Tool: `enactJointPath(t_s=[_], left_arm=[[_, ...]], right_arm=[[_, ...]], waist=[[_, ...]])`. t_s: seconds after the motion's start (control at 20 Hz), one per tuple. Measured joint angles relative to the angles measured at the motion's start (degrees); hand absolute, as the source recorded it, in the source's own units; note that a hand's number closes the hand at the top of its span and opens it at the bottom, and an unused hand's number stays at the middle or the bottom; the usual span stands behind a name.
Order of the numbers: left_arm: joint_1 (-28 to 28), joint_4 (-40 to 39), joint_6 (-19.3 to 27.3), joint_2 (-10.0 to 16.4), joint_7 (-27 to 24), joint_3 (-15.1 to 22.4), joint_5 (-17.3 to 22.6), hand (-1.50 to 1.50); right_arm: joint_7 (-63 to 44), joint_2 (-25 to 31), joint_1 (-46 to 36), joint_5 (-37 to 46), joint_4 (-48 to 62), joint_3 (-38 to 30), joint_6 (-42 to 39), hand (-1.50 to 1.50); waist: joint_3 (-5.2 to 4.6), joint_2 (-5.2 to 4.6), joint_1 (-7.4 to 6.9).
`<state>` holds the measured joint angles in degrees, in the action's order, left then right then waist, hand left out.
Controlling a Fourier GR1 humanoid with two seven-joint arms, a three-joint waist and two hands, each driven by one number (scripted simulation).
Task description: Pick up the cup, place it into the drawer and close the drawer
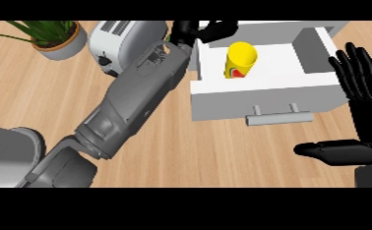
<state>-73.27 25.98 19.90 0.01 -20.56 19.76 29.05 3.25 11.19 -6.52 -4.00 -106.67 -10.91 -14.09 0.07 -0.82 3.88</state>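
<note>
A potted plant (pixel 55 36) sits at the far left of the wooden worktop (pixel 210 153), with a white toaster (pixel 123 40) just beside it. The left forearm (pixel 134 101) slants up from the lower left corner. The left hand (pixel 207 30) hangs over the back left corner of the open white drawer (pixel 240 103), fingers loosely spread and holding nothing. The yellow cup (pixel 240 60) rests inside the drawer, apart from that hand. At the right edge, the right hand (pixel 355 76) rests open with its fingers up.
</note>
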Motion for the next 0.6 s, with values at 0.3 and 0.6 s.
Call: enactJointPath(t_s=[0.3, 0.6], left_arm=[[-0.1, -2.7, 0.9, 0.0, 1.9, 6.7, 1.1, -1.5], [1.2, -1.7, 4.2, 0.0, 5.2, 14.8, 1.9, -1.5]], right_arm=[[-0.4, 0.4, -0.5, -0.3, -0.3, -0.3, -0.1, -1.5], [0.0, 0.1, -1.5, -0.3, 0.5, 0.1, -0.3, -1.5]], waist=[[0.01, -0.16, 0.73], [0.03, -0.22, 1.29]])
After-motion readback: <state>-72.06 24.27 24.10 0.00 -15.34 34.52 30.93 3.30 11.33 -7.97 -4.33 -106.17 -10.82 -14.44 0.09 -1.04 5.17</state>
